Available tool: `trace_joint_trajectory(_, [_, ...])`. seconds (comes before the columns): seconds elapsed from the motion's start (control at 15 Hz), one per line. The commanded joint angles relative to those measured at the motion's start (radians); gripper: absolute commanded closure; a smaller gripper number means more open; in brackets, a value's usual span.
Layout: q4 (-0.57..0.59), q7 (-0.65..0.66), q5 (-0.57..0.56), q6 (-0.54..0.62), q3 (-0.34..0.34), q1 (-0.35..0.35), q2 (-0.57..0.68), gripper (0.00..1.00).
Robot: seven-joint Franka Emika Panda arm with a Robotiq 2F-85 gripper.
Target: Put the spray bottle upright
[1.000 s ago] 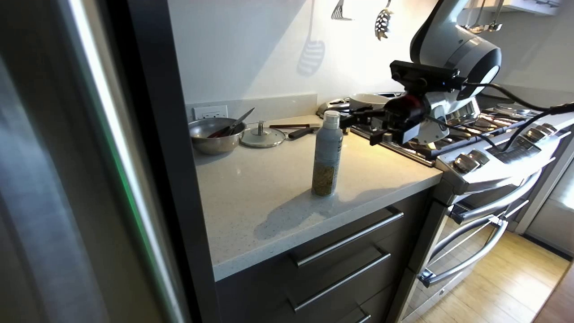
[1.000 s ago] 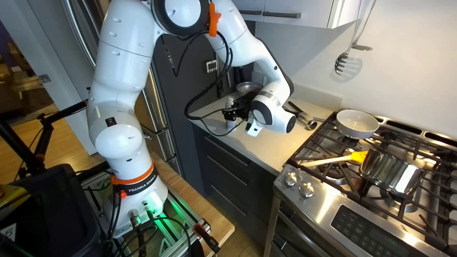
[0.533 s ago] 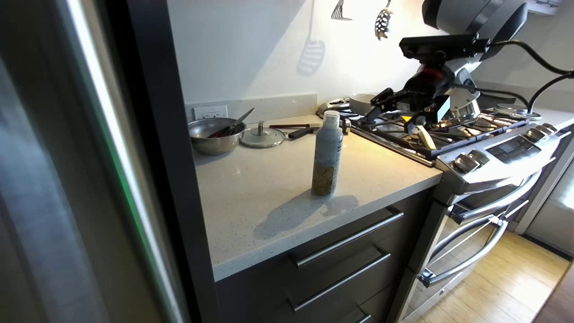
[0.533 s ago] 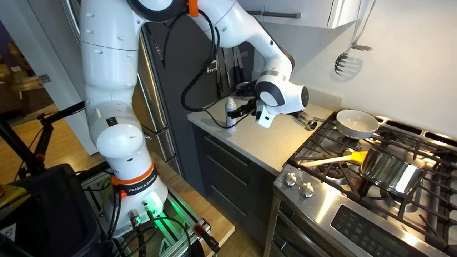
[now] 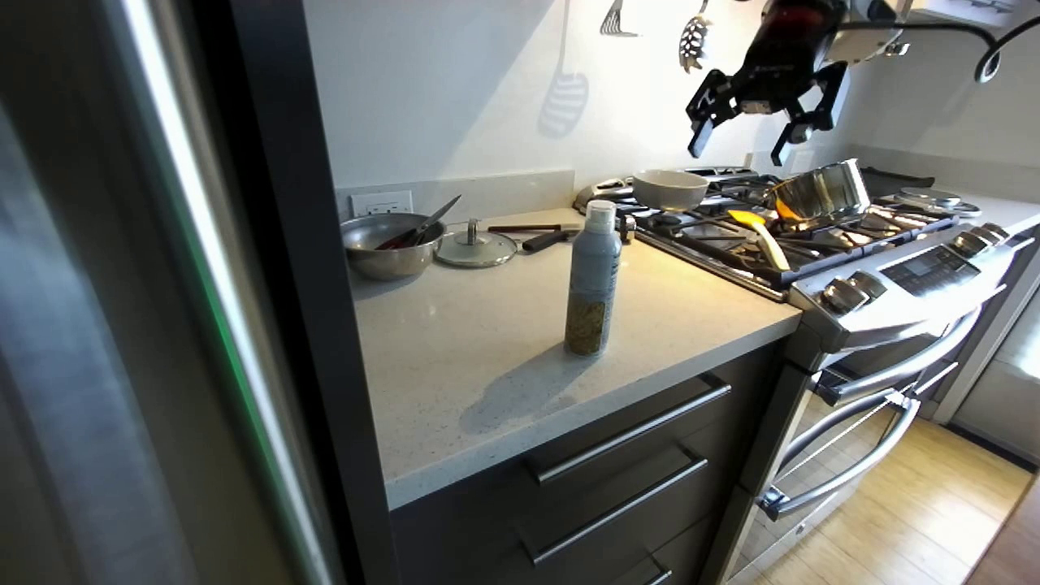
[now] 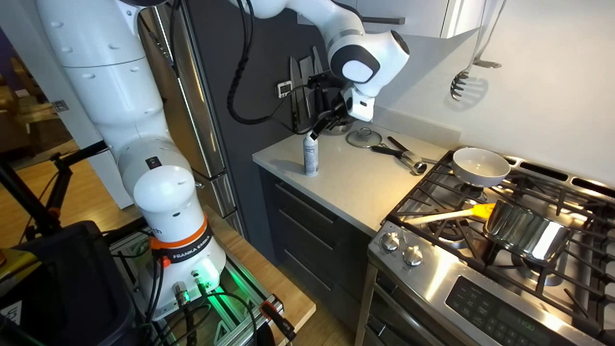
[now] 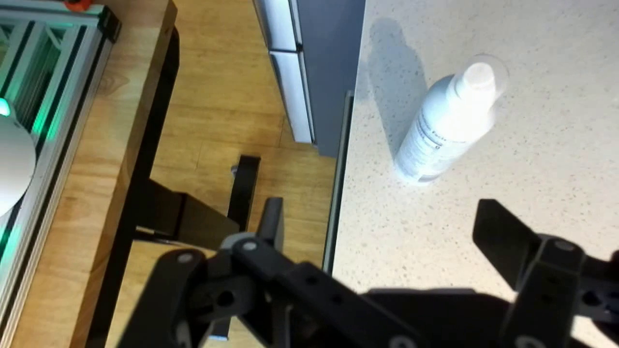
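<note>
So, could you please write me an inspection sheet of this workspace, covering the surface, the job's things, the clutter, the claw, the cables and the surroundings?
Surface: pale speckled countertop, partly in shadow.
Job's things: spray bottle standing upright near the front edge.
Clutter: metal bowl holding utensils, glass lid and dark-handled tools, all on the countertop.
Claw: open; nothing seen in its grasp.
Cables: black cables hanging in loops beside the arm.
Surroundings: stove beside the countertop, bearing a pale bowl, a metal pot and a yellow-headed utensil.
</note>
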Motion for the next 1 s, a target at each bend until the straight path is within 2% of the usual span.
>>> trace_joint_trajectory(0.0, [-0.055, 0.091, -0.180, 0.073, 0.064, 0.002, -0.127, 0.00])
trace_joint_trajectory(0.33, [-0.080, 0.140, -0.401, 0.167, 0.154, -0.001, -0.227, 0.00])
trace_joint_trajectory(0.73, [-0.145, 0.147, -0.596, 0.411, 0.237, -0.006, -0.299, 0.00])
trace_joint_trajectory(0.93, [-0.171, 0.169, -0.656, 0.501, 0.259, -0.014, -0.313, 0.00])
